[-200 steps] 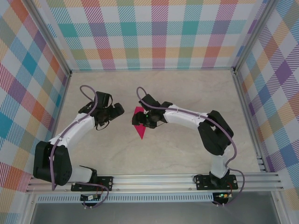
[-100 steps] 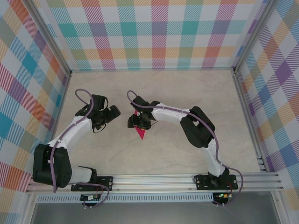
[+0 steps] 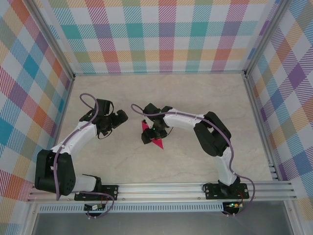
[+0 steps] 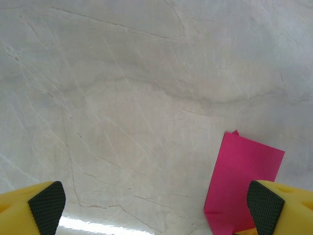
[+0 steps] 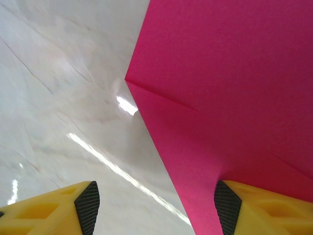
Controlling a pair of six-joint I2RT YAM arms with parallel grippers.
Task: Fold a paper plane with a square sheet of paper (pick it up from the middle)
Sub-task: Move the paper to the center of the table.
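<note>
The right gripper (image 3: 148,136) has swung nearer, fingers apart over the paper (image 3: 157,143), which lies flat mid-table, its tip now turned rightward. The left gripper (image 3: 121,117) hangs nearby, jaws spread wide.

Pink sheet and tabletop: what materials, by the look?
Sheet: thin matte paper, apparently; it holds sharp creases and shows fine grain, no glare. Tabletop: glossy marble-look surface with grey veins and light reflections; stone or laminate, can't tell.
</note>
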